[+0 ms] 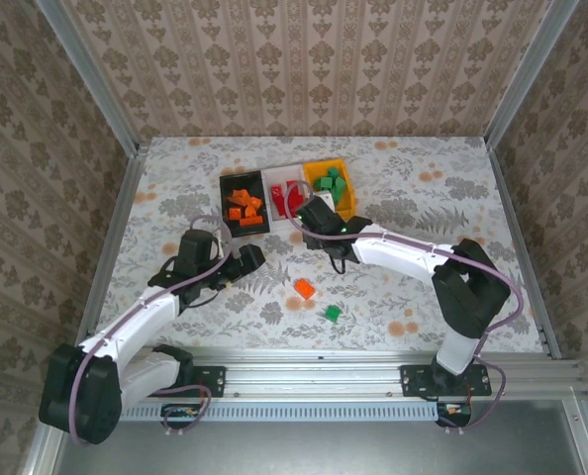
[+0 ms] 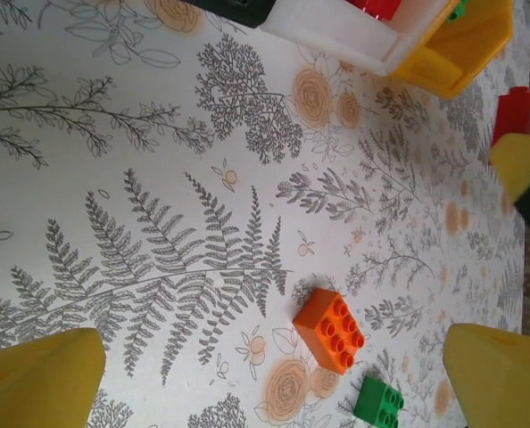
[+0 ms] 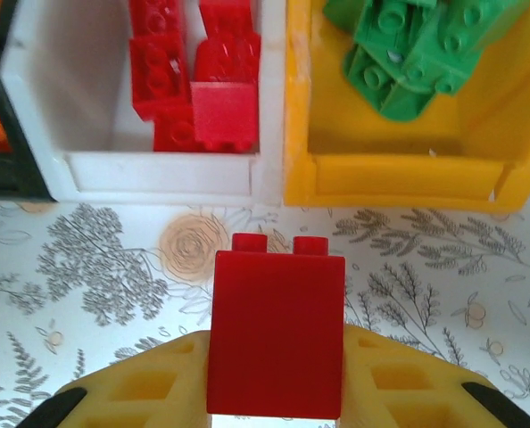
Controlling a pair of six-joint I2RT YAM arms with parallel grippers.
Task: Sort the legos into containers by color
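- The right gripper [image 3: 276,392] is squeezed tight on a red brick [image 3: 277,334], bumps pointing far.
- The white bin [image 3: 158,176] of reds is just past it, far and a bit left.
- The left gripper [image 2: 269,379] is wide open, holding nothing.

Orange lego [image 1: 303,288] and green lego [image 1: 332,313] sit loose on the table [image 1: 413,178] (near each other), right gripper [image 1: 304,208] hovering at the near edge of the white bin [image 1: 274,180].

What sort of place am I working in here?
Likely a staged robot test booth: floral-print tabletop, wallpapered wall panels, aluminium frame posts and a metal mounting rail at the near edge.
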